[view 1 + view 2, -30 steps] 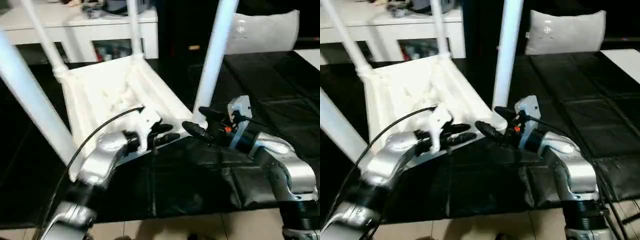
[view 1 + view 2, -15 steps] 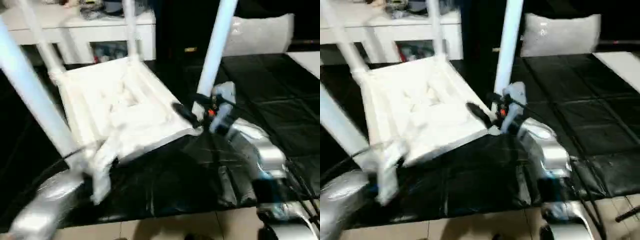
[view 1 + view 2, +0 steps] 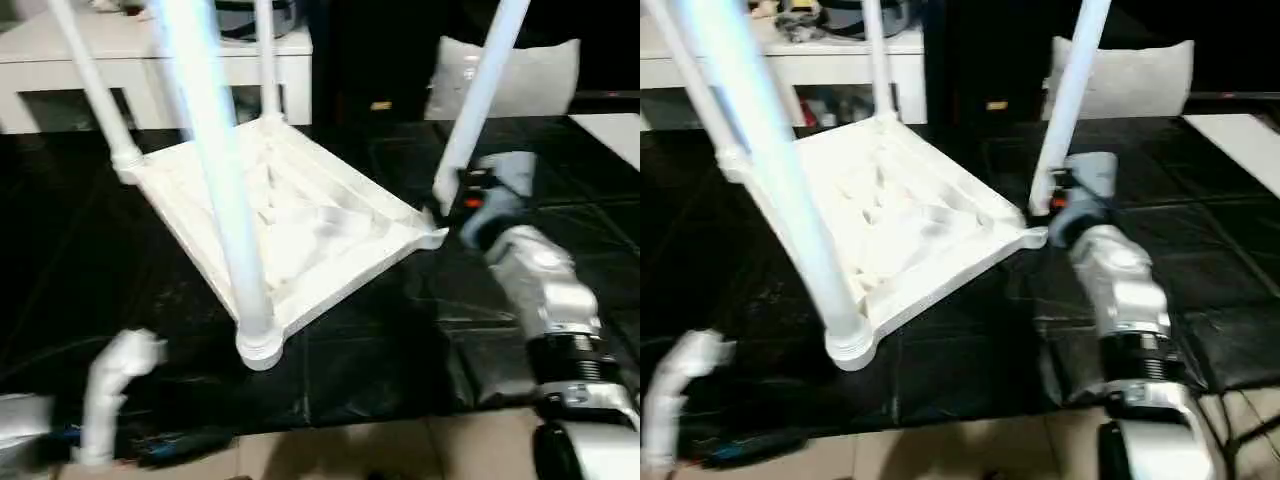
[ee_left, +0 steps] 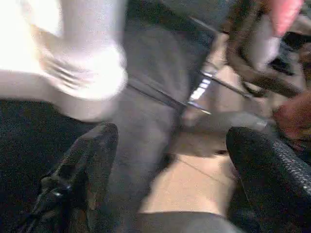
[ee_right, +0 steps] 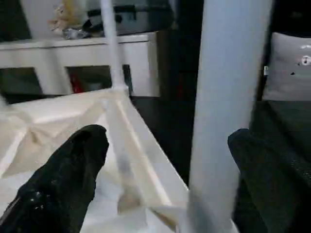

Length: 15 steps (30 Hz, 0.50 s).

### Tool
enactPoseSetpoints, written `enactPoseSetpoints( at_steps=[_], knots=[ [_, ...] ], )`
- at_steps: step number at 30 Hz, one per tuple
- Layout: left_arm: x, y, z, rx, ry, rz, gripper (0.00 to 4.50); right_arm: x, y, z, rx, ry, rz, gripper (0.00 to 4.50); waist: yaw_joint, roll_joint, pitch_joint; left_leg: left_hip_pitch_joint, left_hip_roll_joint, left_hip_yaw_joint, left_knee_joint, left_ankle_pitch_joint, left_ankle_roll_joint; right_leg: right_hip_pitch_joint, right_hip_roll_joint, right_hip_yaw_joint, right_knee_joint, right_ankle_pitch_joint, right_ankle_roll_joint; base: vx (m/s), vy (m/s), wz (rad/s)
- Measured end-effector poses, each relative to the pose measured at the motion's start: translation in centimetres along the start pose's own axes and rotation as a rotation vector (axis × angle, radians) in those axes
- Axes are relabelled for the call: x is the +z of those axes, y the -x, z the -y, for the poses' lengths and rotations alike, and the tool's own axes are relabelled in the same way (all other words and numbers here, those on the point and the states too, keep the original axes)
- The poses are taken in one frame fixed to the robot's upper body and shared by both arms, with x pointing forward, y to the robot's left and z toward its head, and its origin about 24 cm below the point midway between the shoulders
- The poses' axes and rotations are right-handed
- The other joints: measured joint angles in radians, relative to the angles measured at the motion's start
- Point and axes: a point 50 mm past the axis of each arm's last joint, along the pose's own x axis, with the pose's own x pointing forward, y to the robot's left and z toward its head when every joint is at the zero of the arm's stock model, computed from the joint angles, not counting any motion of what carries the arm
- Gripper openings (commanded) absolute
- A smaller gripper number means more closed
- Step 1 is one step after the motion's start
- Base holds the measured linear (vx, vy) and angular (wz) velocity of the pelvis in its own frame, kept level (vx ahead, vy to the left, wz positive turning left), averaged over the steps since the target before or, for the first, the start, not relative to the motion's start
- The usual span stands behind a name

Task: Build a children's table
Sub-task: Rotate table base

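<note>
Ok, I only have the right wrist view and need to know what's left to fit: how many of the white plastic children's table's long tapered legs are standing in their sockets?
Observer: All four tapered legs stand up from the upturned white ribbed top.
Operator: And where is the left gripper?
Observer: The left gripper hangs low at the near edge of the black-covered work table, off the children's table, open with nothing between its fingers.

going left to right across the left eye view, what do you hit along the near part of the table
left gripper → nearest table leg in its corner socket → ribbed underside of the tabletop → right gripper at the right-hand leg
</note>
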Motion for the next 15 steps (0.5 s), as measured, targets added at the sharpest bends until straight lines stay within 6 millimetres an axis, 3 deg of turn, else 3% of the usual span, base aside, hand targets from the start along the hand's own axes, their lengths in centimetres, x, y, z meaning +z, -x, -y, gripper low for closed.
enactPoseSetpoints(
  at_steps=[2,3,4,5,6,7,8,9,10,11,12,13,14,15],
  knots=[
    [1.4,0.9,-1.1,0.046,-0.053,0.033,4.33,-1.0,0.5,-0.7,0.054,0.017,-0.042,4.50,-0.012,0.004,0.007,0.003,0.009,-0.013,-0.004,0.000,0.000,0.018,0.011,-0.004,-0.012,-0.002,0.000,0.000,0.000,0.00],
    [2.1,1.2,-1.5,0.061,-0.077,0.048,4.38,-1.6,0.7,-1.1,0.074,0.019,-0.071,4.50,-0.010,0.003,0.010,0.004,0.011,-0.011,-0.006,0.000,-0.001,0.016,0.012,0.004,0.019,-0.024,0.001,-0.051,-0.054,0.02],
    [2.9,1.2,-2.0,0.067,-0.102,0.075,4.45,-2.3,1.1,-1.2,0.085,0.024,-0.106,4.50,-0.005,-0.006,0.013,0.013,0.009,-0.002,-0.005,0.000,-0.001,0.005,0.011,0.025,0.060,-0.055,0.001,-0.029,-0.103,0.08],
    [4.2,1.1,-2.6,0.064,-0.127,0.128,4.45,-3.5,1.7,-1.3,0.092,0.032,-0.173,4.50,0.008,-0.035,0.015,0.032,-0.004,0.009,-0.004,-0.001,-0.005,-0.004,0.013,0.062,0.093,-0.069,-0.002,-0.011,-0.082,0.08],
    [4.9,0.8,-2.8,0.054,-0.139,0.174,4.45,-4.4,2.1,-1.3,0.094,0.039,-0.224,4.50,0.014,-0.045,0.015,0.044,-0.011,0.012,0.021,-0.011,-0.016,-0.010,0.017,0.060,0.092,-0.071,0.000,0.015,-0.066,0.01],
    [5.2,0.5,-2.8,0.038,-0.140,0.209,4.45,-4.7,2.1,-1.2,0.091,0.063,-0.255,4.50,0.025,-0.040,0.015,0.044,-0.007,0.008,0.047,-0.048,-0.007,-0.011,0.012,0.044,0.090,-0.071,-0.001,0.000,0.000,0.00],
    [5.4,0.4,-2.9,0.032,-0.136,0.222,4.45,-4.9,2.1,-1.5,0.093,0.074,-0.272,4.50,0.032,-0.015,0.019,0.032,-0.005,-0.013,0.059,-0.063,0.000,-0.008,0.006,0.004,0.074,-0.071,-0.001,-0.005,0.027,-0.31],
    [5.7,0.2,-3.1,0.027,-0.136,0.230,4.45,-5.4,2.2,-1.6,0.094,0.083,-0.295,4.50,0.024,0.000,0.017,0.016,0.004,-0.031,0.050,-0.062,-0.006,0.006,0.004,-0.032,0.055,-0.072,-0.001,0.062,0.079,-0.37],
    [6.2,0.0,-3.3,0.018,-0.150,0.238,4.45,-6.1,2.4,-1.6,0.086,0.091,-0.325,4.50,0.023,0.011,0.019,0.011,0.019,-0.044,0.044,-0.060,-0.010,0.016,0.009,-0.048,0.051,-0.078,0.002,0.050,0.048,-0.39],
    [7.1,-0.5,-3.7,0.004,-0.175,0.255,4.45,-6.9,2.8,-1.4,0.061,0.094,-0.360,4.50,0.031,0.009,0.021,0.010,0.022,-0.030,0.039,-0.056,-0.017,0.005,0.010,-0.014,0.094,-0.111,-0.006,0.000,0.000,0.00],
    [7.4,-1.0,-3.8,-0.009,-0.183,0.269,4.45,-7.4,2.9,-1.2,0.038,0.098,-0.389,4.50,0.032,-0.009,0.019,0.022,0.013,-0.019,0.038,-0.053,-0.023,0.002,0.010,0.020,0.110,-0.104,-0.004,0.000,0.000,0.00],
    [7.2,-1.7,-3.8,-0.031,-0.170,0.276,4.45,-7.7,3.0,-1.1,0.020,0.098,-0.409,4.50,0.032,-0.023,0.017,0.034,-0.003,-0.022,0.038,-0.052,-0.025,0.004,0.011,0.038,0.116,-0.097,-0.004,0.000,0.000,0.00],
    [6.7,-2.7,-3.7,-0.062,-0.147,0.280,4.45,-7.9,3.2,-0.9,0.002,0.101,-0.425,4.50,0.033,-0.021,0.018,0.050,-0.013,-0.019,0.035,-0.054,-0.027,0.001,0.011,0.038,0.111,-0.096,-0.003,0.000,0.000,0.00],
    [6.5,-3.3,-3.6,-0.082,-0.136,0.279,4.45,-7.8,3.1,-0.8,-0.011,0.104,-0.432,4.50,0.033,-0.015,0.017,0.048,-0.016,-0.023,0.037,-0.058,-0.021,-0.001,0.004,0.022,0.103,-0.096,-0.003,0.101,0.031,-0.23]
  ],
)
